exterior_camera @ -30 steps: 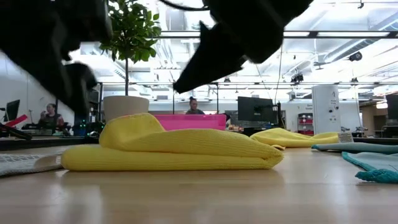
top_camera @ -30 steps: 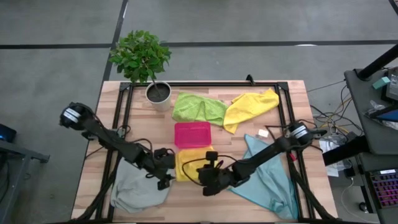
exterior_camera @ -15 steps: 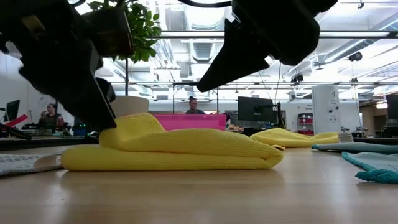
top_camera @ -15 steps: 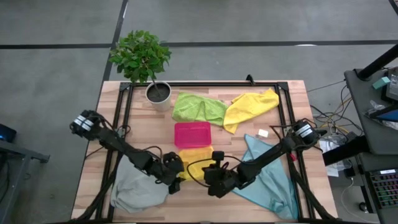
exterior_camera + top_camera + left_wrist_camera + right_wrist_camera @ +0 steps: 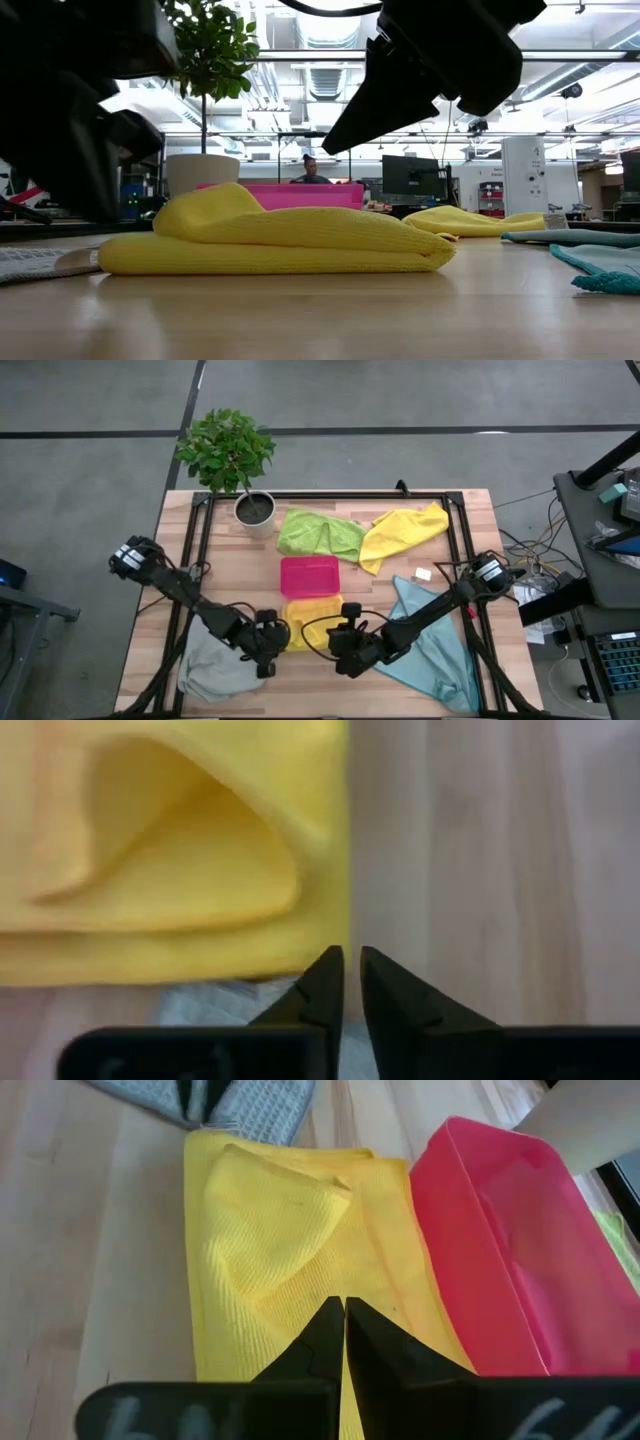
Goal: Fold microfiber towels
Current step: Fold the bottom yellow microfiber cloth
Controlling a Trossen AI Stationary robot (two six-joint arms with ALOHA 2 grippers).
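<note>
- Folded yellow towel [image 5: 309,625]: lies in a doubled bundle on the wooden table [image 5: 420,690], near its front edge and just in front of the pink tray [image 5: 309,576]. In the low view the bundle [image 5: 270,242] shows two stacked layers with a raised hump on top; the right wrist view shows one corner turned over loosely, so the fold looks rough, not squared.
- Left gripper [image 5: 263,652]: sits at the bundle's left edge, over the seam between the yellow cloth and the pale grey towel [image 5: 215,668]. In its wrist view the fingertips [image 5: 327,970] are nearly together with only a thin gap, and nothing is held between them.
- Right gripper [image 5: 343,643]: hovers over the bundle's right part, fingers pressed together and empty, pointing across the yellow cloth toward the grey towel.
- Remaining towels: the light teal towel [image 5: 432,645] lies spread to the right under the right arm; the lime green towel [image 5: 320,532] and a second yellow towel [image 5: 402,532] lie crumpled at the back, near the potted plant [image 5: 228,452].
- Step in hand (judgement): the first fold appears finished or nearly so, with both grippers free of the cloth; four towels are unfolded.
- Next move (judgement): either flatten the loose corner, or open the left fingers and lower them onto an edge of the grey towel, taking care not to drag the yellow bundle.
</note>
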